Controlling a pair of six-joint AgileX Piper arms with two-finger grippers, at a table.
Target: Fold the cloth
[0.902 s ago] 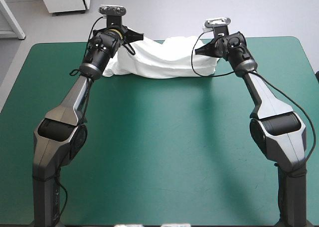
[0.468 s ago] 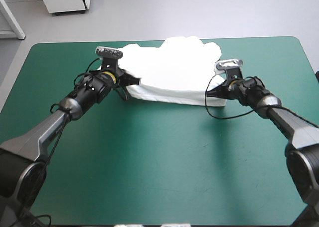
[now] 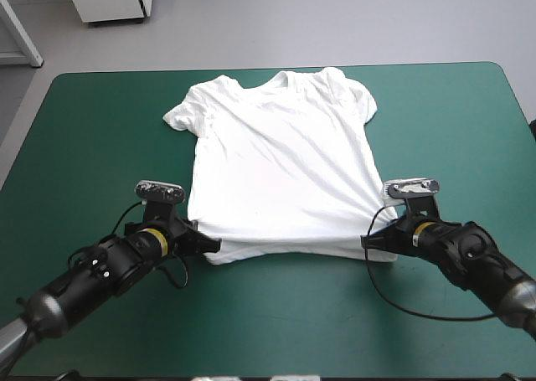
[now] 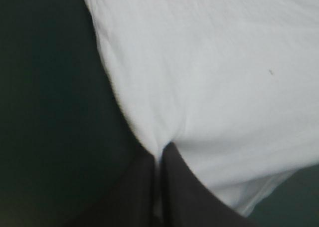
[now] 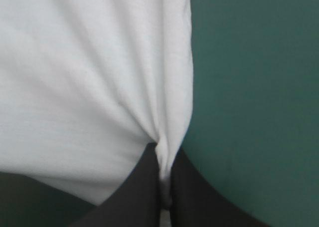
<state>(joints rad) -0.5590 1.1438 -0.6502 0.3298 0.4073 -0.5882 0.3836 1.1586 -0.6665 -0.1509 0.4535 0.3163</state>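
Note:
The white T-shirt point(image 3: 276, 163) is stretched out over the teal-green cover, collar toward the far edge and hem toward the near edge. My left gripper point(image 3: 211, 244) is shut on the hem's left corner; my right gripper point(image 3: 368, 241) is shut on the hem's right corner. Along the left wrist view the T-shirt point(image 4: 214, 87) stretches away from the left gripper point(image 4: 159, 159), pinched between the black fingers. In the right wrist view the T-shirt point(image 5: 94, 72) gathers into creases at the right gripper point(image 5: 162, 154). A narrow fold of cloth hangs doubled under along the hem.
Bare teal-green cover point(image 3: 100, 138) lies to the left and right of the shirt and in a strip near the front edge. Both sleeves lie flat near the far edge.
Both grippers have pulled the T-shirt from a lifted bundle at the far edge toward the near edge. The shirt is now stretched out, its hem end still held above the table, and both arms are low.

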